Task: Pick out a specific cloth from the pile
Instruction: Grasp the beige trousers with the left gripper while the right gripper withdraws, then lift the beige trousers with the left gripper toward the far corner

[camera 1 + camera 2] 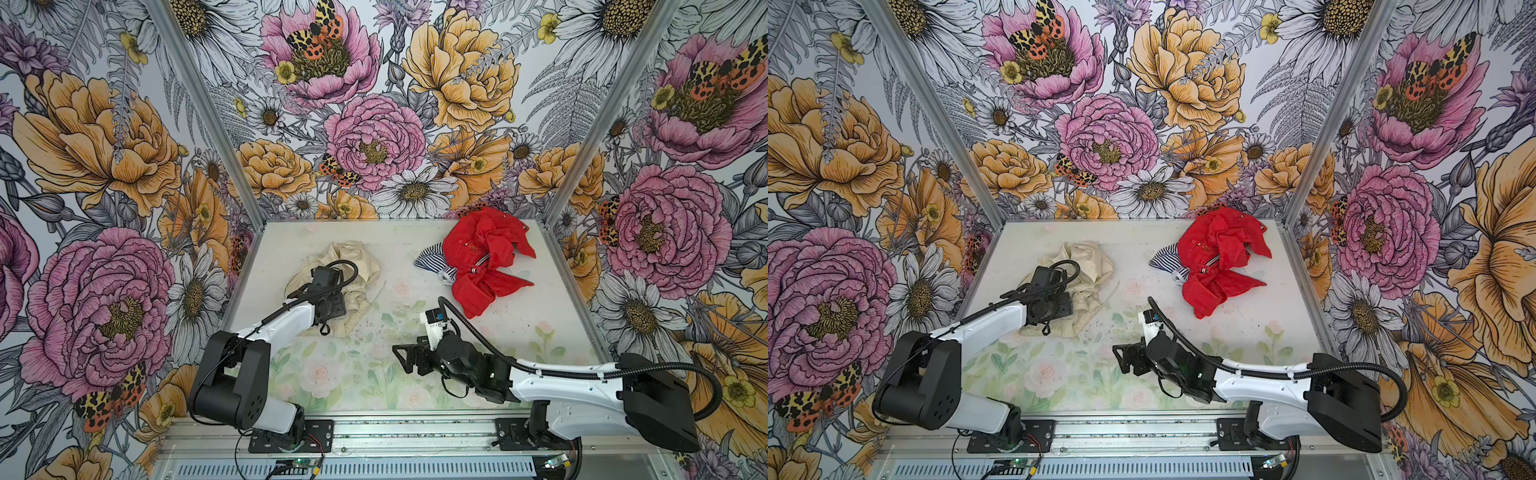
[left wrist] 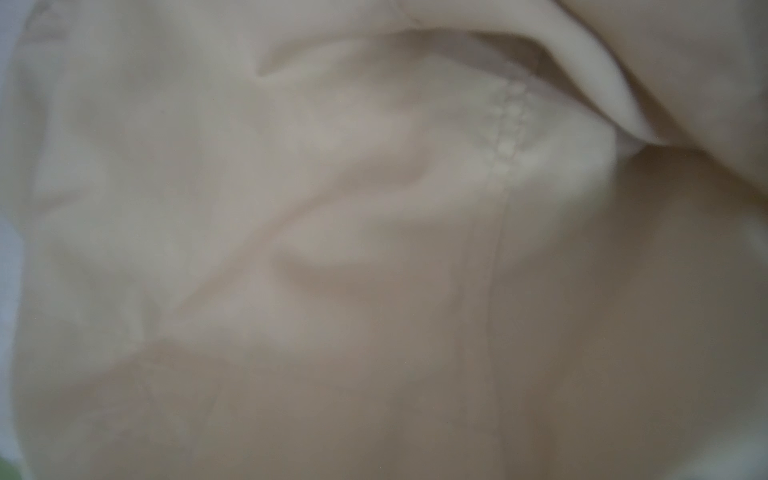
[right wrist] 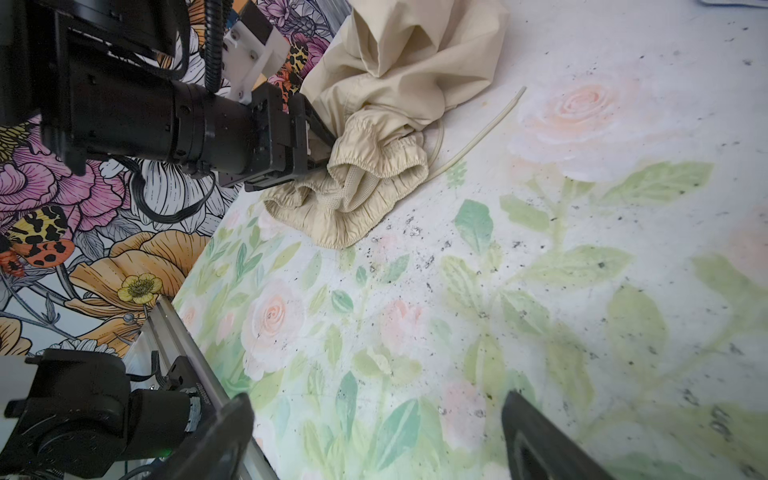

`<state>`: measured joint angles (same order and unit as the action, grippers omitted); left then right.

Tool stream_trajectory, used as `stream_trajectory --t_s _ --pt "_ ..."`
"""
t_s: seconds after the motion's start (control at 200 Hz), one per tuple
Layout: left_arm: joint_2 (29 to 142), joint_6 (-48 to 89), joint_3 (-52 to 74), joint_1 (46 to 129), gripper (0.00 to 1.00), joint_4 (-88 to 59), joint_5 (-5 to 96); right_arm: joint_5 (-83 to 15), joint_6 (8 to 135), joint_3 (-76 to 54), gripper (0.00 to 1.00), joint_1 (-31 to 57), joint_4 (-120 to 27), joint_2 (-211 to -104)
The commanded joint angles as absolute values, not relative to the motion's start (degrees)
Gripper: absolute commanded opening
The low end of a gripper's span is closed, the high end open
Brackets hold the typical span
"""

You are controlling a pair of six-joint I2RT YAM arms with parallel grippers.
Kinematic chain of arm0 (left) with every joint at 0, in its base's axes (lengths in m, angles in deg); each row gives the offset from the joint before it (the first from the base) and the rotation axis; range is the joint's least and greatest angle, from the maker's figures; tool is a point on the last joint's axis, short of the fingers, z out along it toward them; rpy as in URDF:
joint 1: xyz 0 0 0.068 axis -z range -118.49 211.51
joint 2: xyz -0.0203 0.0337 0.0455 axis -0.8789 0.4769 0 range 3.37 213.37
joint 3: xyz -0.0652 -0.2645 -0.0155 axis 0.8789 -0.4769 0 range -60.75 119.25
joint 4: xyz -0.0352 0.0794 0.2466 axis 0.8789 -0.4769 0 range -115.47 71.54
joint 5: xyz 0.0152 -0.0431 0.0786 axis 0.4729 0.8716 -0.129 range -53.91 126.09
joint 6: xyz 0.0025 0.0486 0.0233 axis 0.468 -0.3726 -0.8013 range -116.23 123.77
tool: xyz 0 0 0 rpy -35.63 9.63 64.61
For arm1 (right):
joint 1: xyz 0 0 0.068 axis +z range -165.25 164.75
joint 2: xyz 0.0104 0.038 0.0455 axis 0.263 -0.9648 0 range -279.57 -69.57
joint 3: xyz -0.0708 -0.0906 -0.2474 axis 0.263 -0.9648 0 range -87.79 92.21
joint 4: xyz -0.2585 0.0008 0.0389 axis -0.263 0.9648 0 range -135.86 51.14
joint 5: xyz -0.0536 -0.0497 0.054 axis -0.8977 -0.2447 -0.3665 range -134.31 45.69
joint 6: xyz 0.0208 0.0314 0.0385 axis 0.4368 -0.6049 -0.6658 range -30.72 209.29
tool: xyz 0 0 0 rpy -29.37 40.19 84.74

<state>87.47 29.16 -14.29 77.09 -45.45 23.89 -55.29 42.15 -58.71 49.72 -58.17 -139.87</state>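
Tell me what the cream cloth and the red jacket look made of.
Cream cloth: thin matte woven fabric, probably cotton; soft creases, gathered elastic hem, mesh lining.
Red jacket: crisper, faintly glossy fabric, maybe nylon; sharp folds.

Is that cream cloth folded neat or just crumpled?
Crumpled. The cream cloth lies bunched in loose folds on the table, its elastic hem ruffled, apart from the pile.

The cream cloth [image 1: 358, 261] lies well apart from the red pile [image 1: 478, 249].
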Motion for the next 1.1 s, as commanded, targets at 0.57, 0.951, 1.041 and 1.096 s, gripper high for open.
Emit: stream_trajectory --t_s 0.57,0.951,1.041,1.096 --pt "72.52 16.21 22.05 76.60 0.00 -73.84 17.22 -57.51 55.42 -47.28 0.99 46.46 -46.74 -135.11" --pt "82.12 5.63 57.75 75.85 0.00 -77.23 10.02 -57.40 53.16 -49.09 0.99 45.30 -47.44 -133.37" --pt "84.23 4.93 63.52 75.93 0.00 -75.95 9.32 -57.73 53.06 -49.80 0.99 45.22 -47.44 -132.05" --pt "85.46 4.25 66.81 75.93 0.00 -75.51 8.06 -57.69 53.05 -49.91 0.99 45.09 -47.20 -131.40"
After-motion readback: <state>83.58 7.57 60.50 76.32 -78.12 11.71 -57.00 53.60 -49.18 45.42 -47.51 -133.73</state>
